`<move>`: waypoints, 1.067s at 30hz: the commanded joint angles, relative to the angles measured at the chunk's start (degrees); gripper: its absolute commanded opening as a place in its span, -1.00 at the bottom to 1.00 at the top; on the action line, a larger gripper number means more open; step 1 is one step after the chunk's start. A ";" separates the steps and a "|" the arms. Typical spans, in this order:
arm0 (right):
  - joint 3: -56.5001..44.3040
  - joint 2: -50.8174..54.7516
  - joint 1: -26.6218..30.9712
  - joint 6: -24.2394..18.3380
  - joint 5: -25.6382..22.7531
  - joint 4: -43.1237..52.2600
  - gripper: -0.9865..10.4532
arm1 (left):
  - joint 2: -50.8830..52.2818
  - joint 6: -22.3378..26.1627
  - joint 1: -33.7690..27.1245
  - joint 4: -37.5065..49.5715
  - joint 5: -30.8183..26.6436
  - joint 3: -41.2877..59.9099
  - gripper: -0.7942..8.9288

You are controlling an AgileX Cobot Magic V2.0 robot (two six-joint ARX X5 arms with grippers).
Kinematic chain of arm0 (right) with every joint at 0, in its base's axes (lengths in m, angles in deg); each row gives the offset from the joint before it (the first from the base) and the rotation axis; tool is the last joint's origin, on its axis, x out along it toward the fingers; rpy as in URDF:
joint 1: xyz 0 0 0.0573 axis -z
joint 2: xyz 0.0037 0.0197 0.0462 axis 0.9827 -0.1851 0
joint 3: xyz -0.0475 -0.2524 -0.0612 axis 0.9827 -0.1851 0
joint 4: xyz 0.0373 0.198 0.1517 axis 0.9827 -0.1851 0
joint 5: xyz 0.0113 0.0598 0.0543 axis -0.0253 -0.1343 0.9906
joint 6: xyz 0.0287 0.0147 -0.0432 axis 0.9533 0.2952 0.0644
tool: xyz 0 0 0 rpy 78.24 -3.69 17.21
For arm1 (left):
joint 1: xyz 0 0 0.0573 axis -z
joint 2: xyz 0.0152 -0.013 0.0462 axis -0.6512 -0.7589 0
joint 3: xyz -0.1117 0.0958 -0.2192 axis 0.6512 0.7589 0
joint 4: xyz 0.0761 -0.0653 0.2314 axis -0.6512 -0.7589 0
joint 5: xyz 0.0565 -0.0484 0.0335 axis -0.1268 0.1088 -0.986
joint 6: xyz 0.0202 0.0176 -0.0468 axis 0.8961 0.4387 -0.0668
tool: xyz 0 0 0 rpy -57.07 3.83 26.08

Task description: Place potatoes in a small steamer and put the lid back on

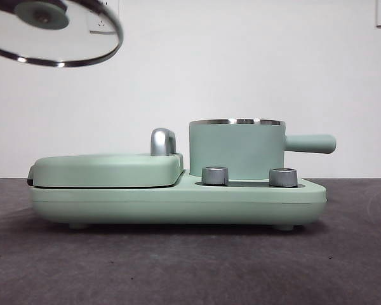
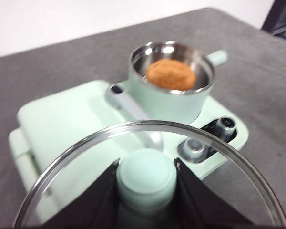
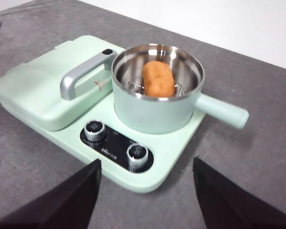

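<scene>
Small cylindrical steamer pot: mint-green wall and side handle, bright steel rim and inside.
Oval crusty bread roll: orange-brown, faintly cracked skin.
Round glass lid: clear, steel rim, pale mint-green knob.
Flat griddle cover: mint-green, with a silver metal handle.
Cooker base: mint-green; black control panel carrying two silver dials.
Left gripper: black jaws.
Right gripper: black jaws.
Table: dark grey, slightly mottled.
Wall: white.

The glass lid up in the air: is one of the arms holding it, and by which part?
Yes. The left gripper holds the lid by its mint-green knob, one jaw on each side. The right gripper is open and holds nothing.
</scene>
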 commanded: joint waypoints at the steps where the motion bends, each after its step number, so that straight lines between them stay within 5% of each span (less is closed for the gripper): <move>1: -2.08 3.74 -0.35 2.14 -0.63 -0.77 -0.32 | -0.35 0.24 1.11 4.09 0.50 -0.87 -0.81; 9: -4.22 8.26 -0.37 3.19 2.80 -10.51 -0.32 | -5.07 0.24 4.24 15.63 0.48 -0.90 -0.81; 20: -4.20 8.46 -0.37 3.17 3.87 -10.56 -0.32 | -20.76 0.55 8.90 31.58 0.35 -2.86 -0.81; 32: -4.20 8.46 -0.35 3.17 3.82 -10.56 -0.32 | -39.95 4.00 12.09 33.77 -0.20 -17.46 -0.81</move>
